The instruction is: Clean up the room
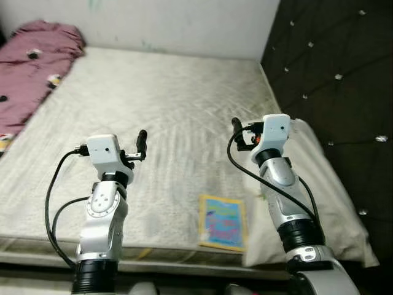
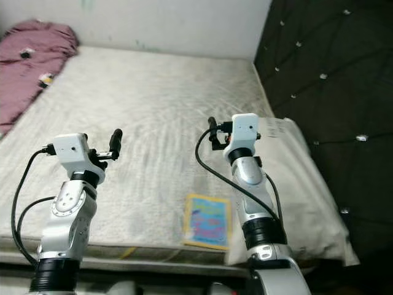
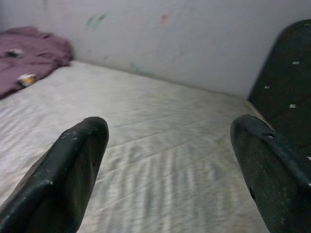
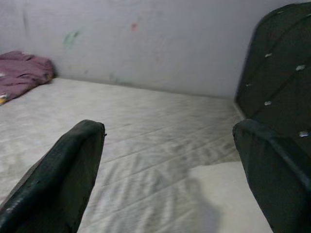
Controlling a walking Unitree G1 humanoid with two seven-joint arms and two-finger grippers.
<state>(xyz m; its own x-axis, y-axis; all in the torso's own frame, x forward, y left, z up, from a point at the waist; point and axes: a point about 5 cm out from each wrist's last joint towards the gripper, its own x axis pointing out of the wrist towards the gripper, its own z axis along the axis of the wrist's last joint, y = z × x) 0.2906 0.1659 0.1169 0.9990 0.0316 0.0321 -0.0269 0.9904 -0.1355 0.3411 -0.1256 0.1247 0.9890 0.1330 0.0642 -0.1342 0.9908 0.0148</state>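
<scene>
- Nearest the camera, a colourful book point(image 1: 222, 222) lies flat at the lower centre of the frame, on the near edge of the mattress point(image 1: 166, 104), touching the white pillow point(image 1: 319, 184) at lower right.
- Both arms are raised over the bed: the left gripper point(image 1: 141, 144) at centre left and the right gripper point(image 1: 239, 132) at centre right, each released, fingers spread wide and holding nothing.
- A crumpled maroon blanket point(image 1: 31, 61) sits in the upper left corner against the wall; the dark padded headboard point(image 1: 331, 74) fills the upper right.
- The book looks like the likely pick: I would lower the right gripper and pinch its near edge, since it lies flat.
- No bin, box or basket is visible to receive it.
</scene>
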